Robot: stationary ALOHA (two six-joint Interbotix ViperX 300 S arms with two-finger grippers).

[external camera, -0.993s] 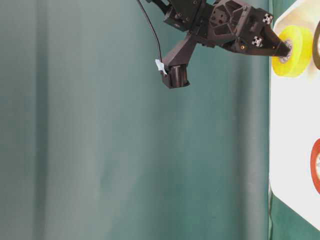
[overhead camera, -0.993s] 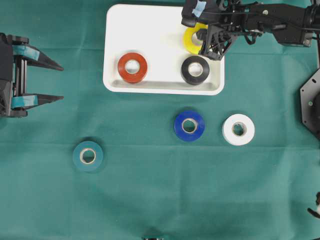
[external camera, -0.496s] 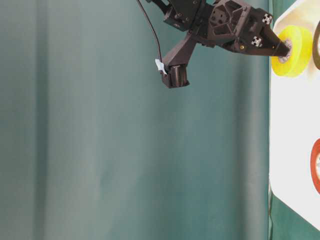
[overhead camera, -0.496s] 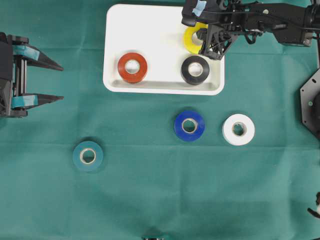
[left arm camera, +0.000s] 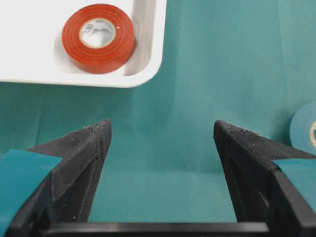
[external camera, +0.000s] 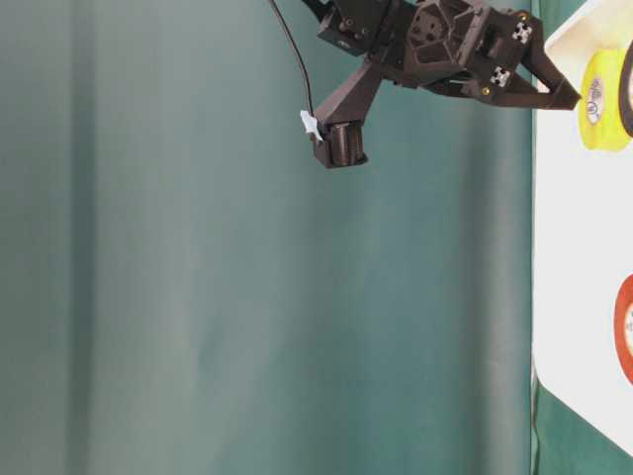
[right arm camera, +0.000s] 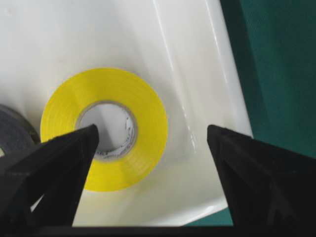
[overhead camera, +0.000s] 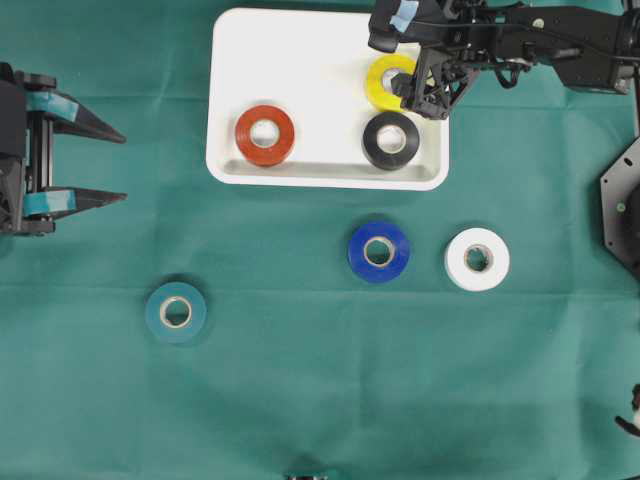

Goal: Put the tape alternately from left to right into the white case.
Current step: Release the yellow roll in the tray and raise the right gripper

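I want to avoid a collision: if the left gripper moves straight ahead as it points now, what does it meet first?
Probably the white case: its near rim lies ahead of the open left gripper, with bare cloth between.

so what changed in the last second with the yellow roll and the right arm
The right tool opened and let go of the yellow tape roll, which now lies flat in the white case beside the black roll; earlier it was pinched and tilted. The tool hangs over it, fingers apart. Unchanged: the left tool open and still, the red roll in the case, the blue, white and teal rolls on the cloth.
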